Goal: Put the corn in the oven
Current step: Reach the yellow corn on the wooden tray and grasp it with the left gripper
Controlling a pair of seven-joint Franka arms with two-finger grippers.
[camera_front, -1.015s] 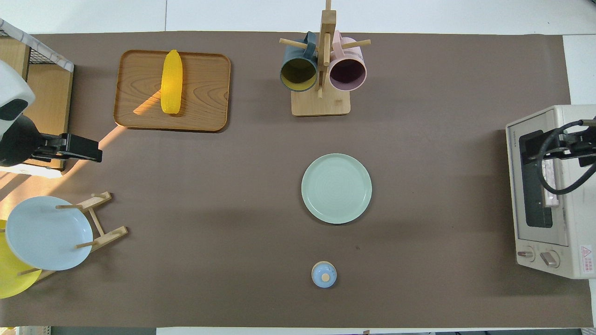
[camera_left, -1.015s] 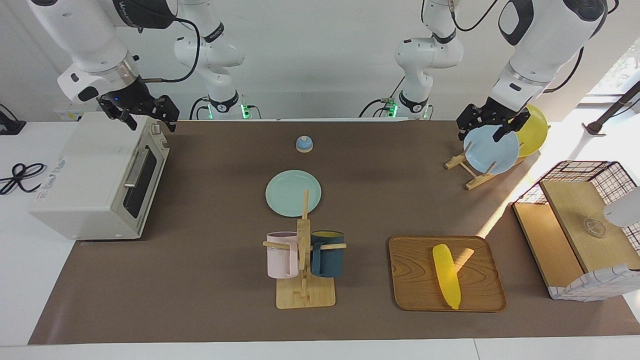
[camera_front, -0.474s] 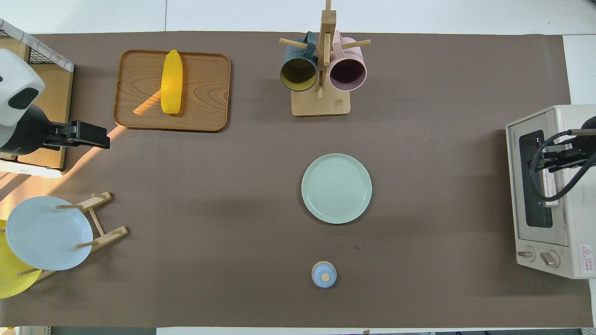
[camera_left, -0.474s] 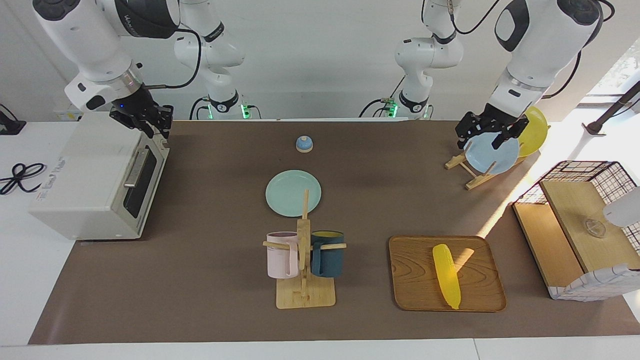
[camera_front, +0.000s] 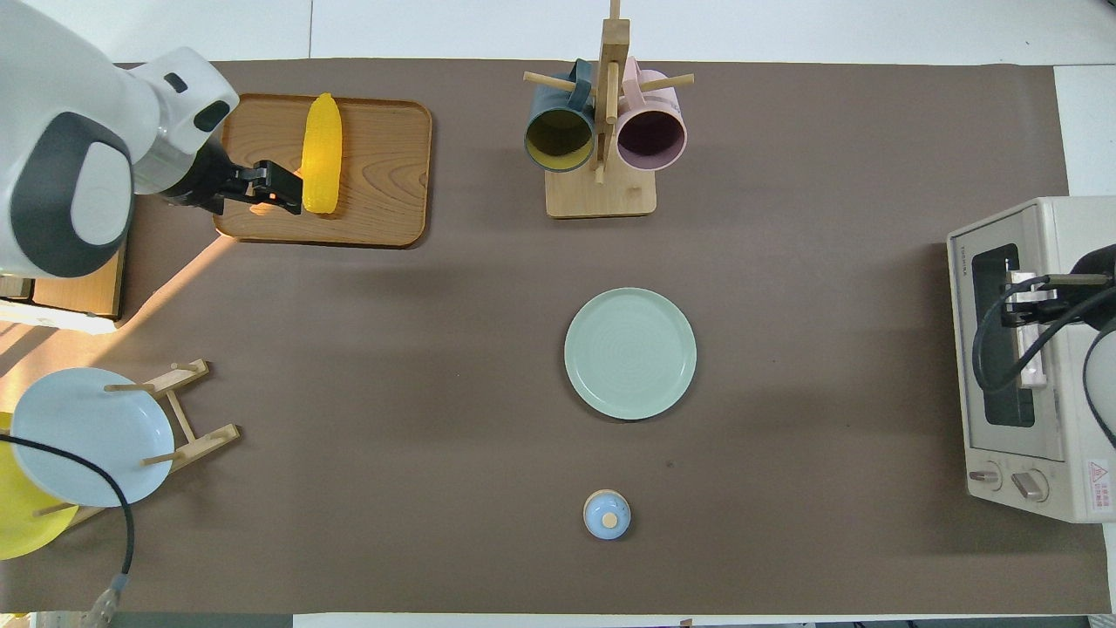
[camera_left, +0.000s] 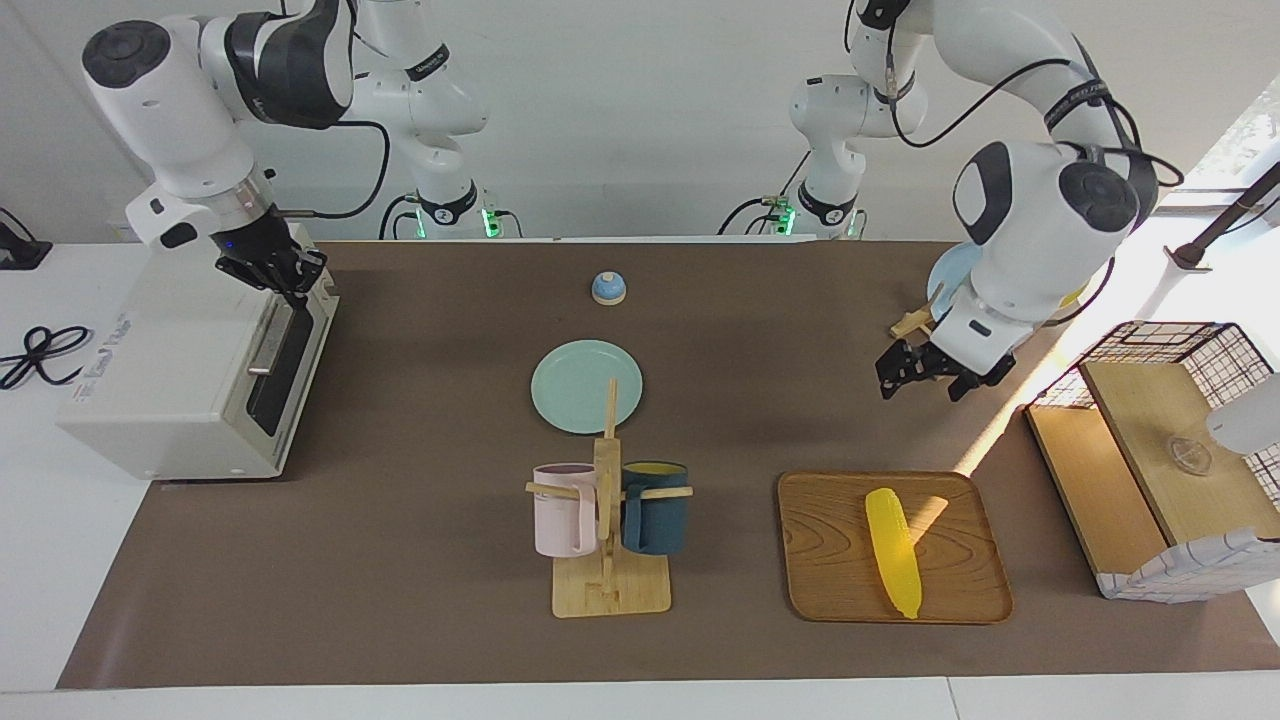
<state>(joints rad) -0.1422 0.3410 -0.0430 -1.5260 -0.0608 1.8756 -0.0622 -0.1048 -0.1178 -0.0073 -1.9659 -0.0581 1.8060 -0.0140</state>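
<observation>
The yellow corn (camera_left: 893,550) lies on a wooden tray (camera_left: 830,560) toward the left arm's end of the table; it also shows in the overhead view (camera_front: 321,153) on the tray (camera_front: 384,174). My left gripper (camera_left: 925,378) is open and empty, up in the air over the mat by the tray's edge nearer to the robots, apart from the corn; in the overhead view (camera_front: 281,187) it sits beside the corn. The off-white oven (camera_left: 190,360) stands at the right arm's end with its door shut. My right gripper (camera_left: 280,275) is at the door's top edge, above the bar handle (camera_left: 272,335).
A mug rack (camera_left: 608,540) with a pink and a dark blue mug stands mid-table. A green plate (camera_left: 585,385) and a small blue bell (camera_left: 608,288) lie nearer to the robots. A plate rack (camera_front: 87,436) and a wire-and-wood basket (camera_left: 1160,450) are at the left arm's end.
My left gripper has swung from over the plate rack down toward the tray and corn. My right gripper has turned and dropped from over the oven's top to its door's top edge.
</observation>
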